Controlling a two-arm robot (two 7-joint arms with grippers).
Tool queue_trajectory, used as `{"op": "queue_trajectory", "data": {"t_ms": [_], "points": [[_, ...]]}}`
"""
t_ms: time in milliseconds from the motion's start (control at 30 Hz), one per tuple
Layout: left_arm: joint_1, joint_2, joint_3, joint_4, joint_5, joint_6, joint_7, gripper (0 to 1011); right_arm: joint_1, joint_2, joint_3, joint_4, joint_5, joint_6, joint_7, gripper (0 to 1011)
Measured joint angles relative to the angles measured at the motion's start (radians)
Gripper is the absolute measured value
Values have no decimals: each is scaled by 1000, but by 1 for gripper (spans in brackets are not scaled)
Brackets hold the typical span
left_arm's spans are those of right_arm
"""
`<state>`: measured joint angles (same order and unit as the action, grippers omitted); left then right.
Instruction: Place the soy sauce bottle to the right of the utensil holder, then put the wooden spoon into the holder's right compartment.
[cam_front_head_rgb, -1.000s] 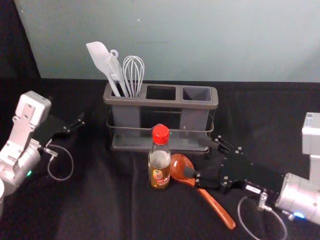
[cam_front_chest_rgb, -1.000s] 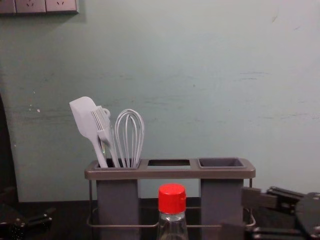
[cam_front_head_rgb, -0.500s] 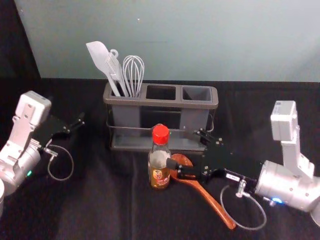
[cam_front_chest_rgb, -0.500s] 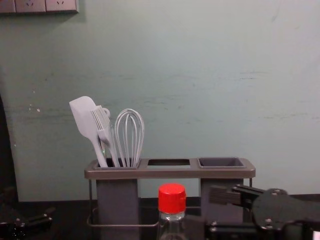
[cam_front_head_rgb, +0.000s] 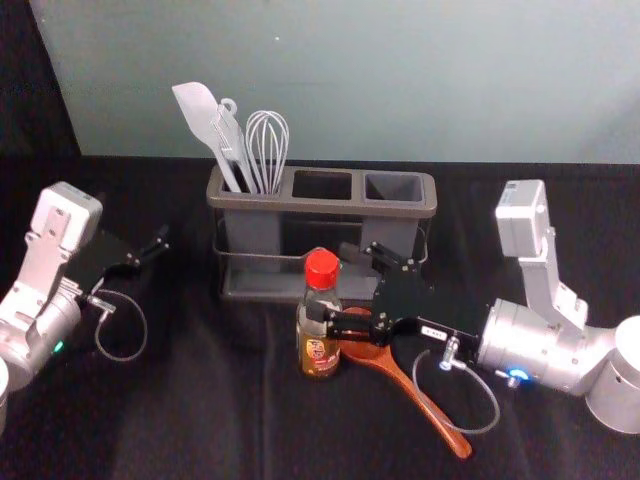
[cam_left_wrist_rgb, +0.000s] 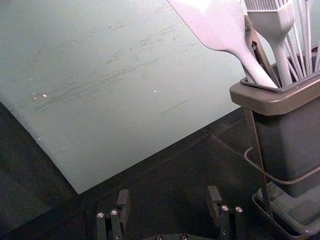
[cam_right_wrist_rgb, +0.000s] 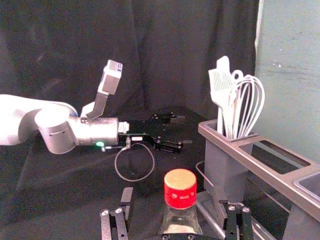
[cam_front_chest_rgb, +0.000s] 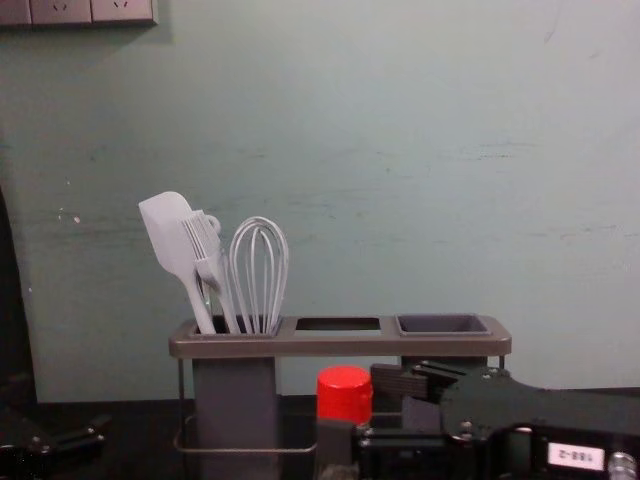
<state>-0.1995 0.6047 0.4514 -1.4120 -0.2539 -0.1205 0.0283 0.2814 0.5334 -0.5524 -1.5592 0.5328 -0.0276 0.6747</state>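
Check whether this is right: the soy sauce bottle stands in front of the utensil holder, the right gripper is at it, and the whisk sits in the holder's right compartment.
Wrong on the whisk: it sits in the left compartment of the utensil holder, as the head view shows. The soy sauce bottle stands in front of the holder, with the right gripper at it.
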Motion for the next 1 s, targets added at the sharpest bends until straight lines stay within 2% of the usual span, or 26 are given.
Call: {"op": "queue_trajectory", "data": {"t_ms": [333, 600, 1000], "points": [[0, 0, 0, 0, 0, 0, 0, 1005, 44, -31, -27, 42, -22, 1, 0, 1002], [0, 0, 0, 0, 0, 0, 0, 1005, 57, -46, -34, 57, -26, -1, 0, 1002], [0, 0, 0, 0, 0, 0, 0, 1005, 58, -46, -35, 58, -27, -3, -3, 1002]]}}
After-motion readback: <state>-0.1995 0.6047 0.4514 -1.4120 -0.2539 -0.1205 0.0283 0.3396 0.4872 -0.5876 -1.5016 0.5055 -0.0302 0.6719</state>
